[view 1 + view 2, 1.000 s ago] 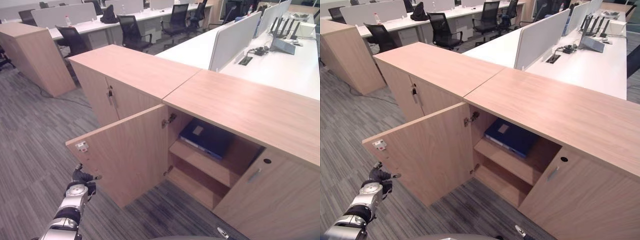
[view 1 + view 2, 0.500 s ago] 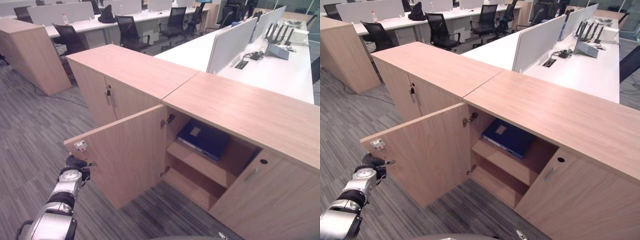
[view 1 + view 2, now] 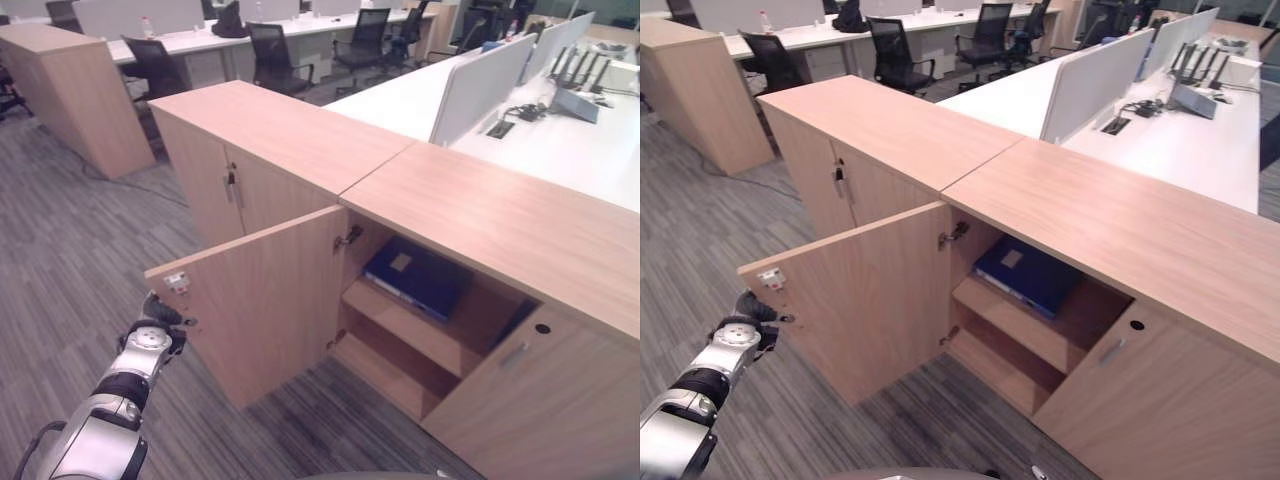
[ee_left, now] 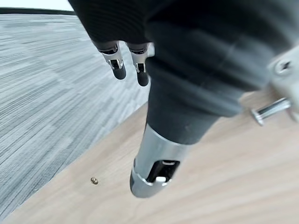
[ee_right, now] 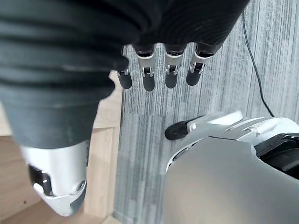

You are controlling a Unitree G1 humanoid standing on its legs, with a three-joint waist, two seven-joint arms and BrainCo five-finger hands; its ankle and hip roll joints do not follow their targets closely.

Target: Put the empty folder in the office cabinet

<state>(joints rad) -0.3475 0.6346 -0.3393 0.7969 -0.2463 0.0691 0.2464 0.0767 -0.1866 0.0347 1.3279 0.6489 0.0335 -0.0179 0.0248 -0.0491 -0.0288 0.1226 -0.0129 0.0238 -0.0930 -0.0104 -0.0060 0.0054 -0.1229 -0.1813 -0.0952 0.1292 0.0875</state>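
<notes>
Left hand (image 3: pixel 152 335) at door (image 3: pixel 265 300) outer edge, fingers relaxed, holding nothing, likely to swing it shut; folder (image 3: pixel 420 277) shelved beyond. Right hand (image 5: pixel 154 70) slack.

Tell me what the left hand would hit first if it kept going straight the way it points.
Most likely the open cabinet door: the left hand sits at the door's free edge, fingers toward its outer face. Depth is unclear, so it may already touch.

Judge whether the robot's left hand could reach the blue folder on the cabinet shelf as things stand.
Probably not directly: the left hand is at the outer edge of the open cabinet door, well away from the blue folder.
</notes>
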